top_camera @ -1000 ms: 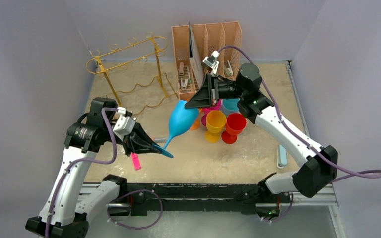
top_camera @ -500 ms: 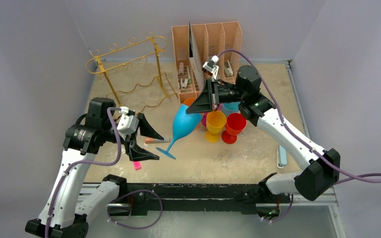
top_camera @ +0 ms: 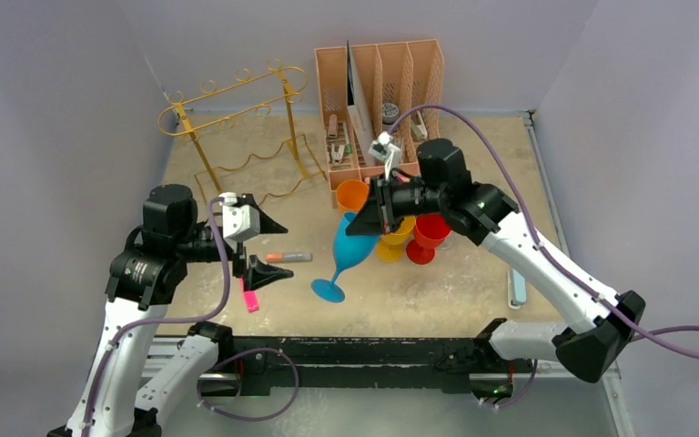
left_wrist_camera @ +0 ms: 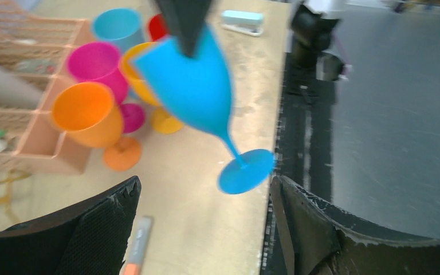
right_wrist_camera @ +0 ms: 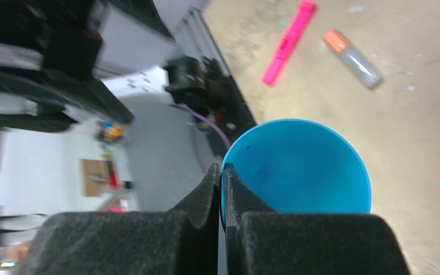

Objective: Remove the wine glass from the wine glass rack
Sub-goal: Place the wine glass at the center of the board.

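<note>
The blue wine glass (top_camera: 353, 244) hangs tilted near the middle of the table, its round foot (top_camera: 328, 290) low and toward the front edge. My right gripper (top_camera: 364, 223) is shut on its rim, one pad inside the bowl (right_wrist_camera: 303, 166) and one outside. My left gripper (top_camera: 286, 253) stands open to the left of the foot, touching nothing; the glass (left_wrist_camera: 197, 86) shows ahead of its spread fingers. The gold wire wine glass rack (top_camera: 237, 118) stands at the back left with nothing hanging on it.
Orange (top_camera: 352, 194), yellow (top_camera: 393, 238) and red (top_camera: 430, 232) glasses cluster just behind the blue one, in front of a peach organiser (top_camera: 378, 82). A grey marker (top_camera: 288, 258) and a pink highlighter (top_camera: 249, 299) lie by the left gripper. A pale blue item (top_camera: 516, 287) lies at the right.
My left gripper has opened and let go of the glass foot. The right arm has carried the glass forward and swung it more upright, foot lower.
</note>
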Motion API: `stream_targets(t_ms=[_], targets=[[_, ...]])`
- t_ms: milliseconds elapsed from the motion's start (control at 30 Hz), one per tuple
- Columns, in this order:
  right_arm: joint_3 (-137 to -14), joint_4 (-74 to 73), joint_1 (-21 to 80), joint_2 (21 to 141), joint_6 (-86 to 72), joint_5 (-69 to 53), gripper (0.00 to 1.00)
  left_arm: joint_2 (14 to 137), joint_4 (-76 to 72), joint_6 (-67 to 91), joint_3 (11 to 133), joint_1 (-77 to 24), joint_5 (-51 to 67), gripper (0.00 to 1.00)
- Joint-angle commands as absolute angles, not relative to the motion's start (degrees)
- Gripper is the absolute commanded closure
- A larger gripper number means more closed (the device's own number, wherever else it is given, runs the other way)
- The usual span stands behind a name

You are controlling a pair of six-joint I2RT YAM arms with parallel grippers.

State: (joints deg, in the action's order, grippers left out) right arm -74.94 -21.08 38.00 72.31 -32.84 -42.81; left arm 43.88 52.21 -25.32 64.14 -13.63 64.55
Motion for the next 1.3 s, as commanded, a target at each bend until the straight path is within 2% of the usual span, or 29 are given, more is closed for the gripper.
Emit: stream_targets(t_ms=[0, 133, 300, 433, 667, 933, 1033, 1267], targets=[[-76.74, -33.46, 43.9, 69.91, -16.09, -22.58, 1.0, 39.25, 38.95, -15.25, 60.87, -13.7, 48.08, 0.17], [-76.0, -36.3, 48.69, 71.46, -10.28, -11.03, 1.0, 35.5, 33.47, -10.91, 58.01, -13.71, 42.96, 0.16], [-71.76, -29.98, 54.92, 70.93, -3.41, -8.33, 1.0, 38.01, 34.85, -1.68, 58.81, -13.68, 35.85, 0.06], [-69.52, -25.62, 56.93, 71.11, -1.51, -6.07, 1.0, 40.59, 37.09, -0.6, 60.59, -13.69, 33.2, 0.06], [-65.41, -17.34, 57.13, 72.59, -0.38, -1.9, 1.0, 37.86, 32.66, 1.72, 58.66, -13.69, 27.47, 0.06], [-60.63, -6.37, 57.13, 75.15, -0.35, 0.95, 1.0, 37.06, 34.58, 2.16, 60.64, -13.69, 20.86, 0.05], [-59.71, -5.96, 57.1, 75.98, 1.79, 2.44, 1.0, 37.13, 34.9, 4.12, 61.2, -13.69, 16.87, 0.05], [-59.31, -7.66, 57.13, 78.41, 1.51, 3.28, 1.0, 36.86, 35.51, 4.26, 61.53, -13.67, 15.94, 0.05]])
